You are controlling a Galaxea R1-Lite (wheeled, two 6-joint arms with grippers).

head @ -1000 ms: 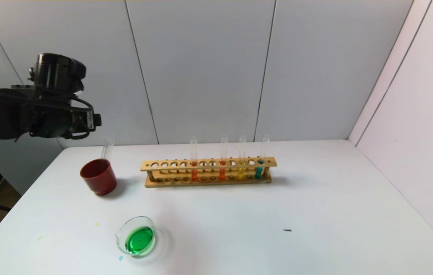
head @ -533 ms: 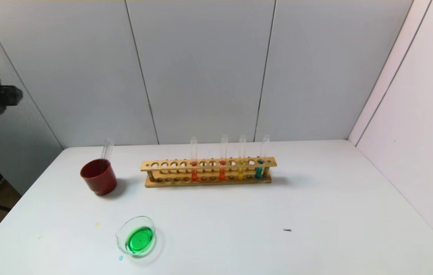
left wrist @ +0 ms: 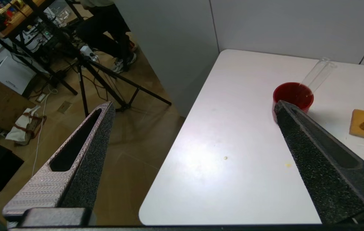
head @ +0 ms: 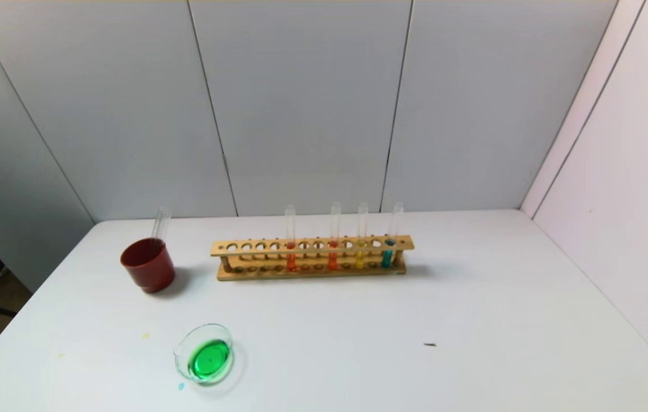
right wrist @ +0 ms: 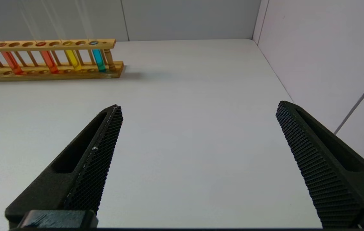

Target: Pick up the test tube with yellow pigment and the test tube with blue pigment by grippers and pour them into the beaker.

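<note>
Black textured fingers of the left gripper (left wrist: 194, 109) are spread wide, and nothing is held between them; it hangs over the left edge of the table (left wrist: 233, 179), partly above the floor, with the red cup (left wrist: 292, 96) near one fingertip. The right gripper (right wrist: 198, 109) is likewise wide open and empty, held low over the bare right part of the table, well apart from the rack (right wrist: 50, 70). Neither gripper is seen in the head view.

In the wooden rack (head: 312, 257), at the back middle of the table, four tubes stand upright in a row: two orange-red tubes (head: 291, 257), then the yellow tube (head: 360, 257), then the blue tube (head: 387, 254) at the rack's right end. The beaker (head: 205, 359) is set near the front left of the table, well apart from the rack, and green liquid is seen in it. An empty tube (head: 160, 223) is propped tilted in the red cup (head: 147, 264), just left of the rack.
</note>
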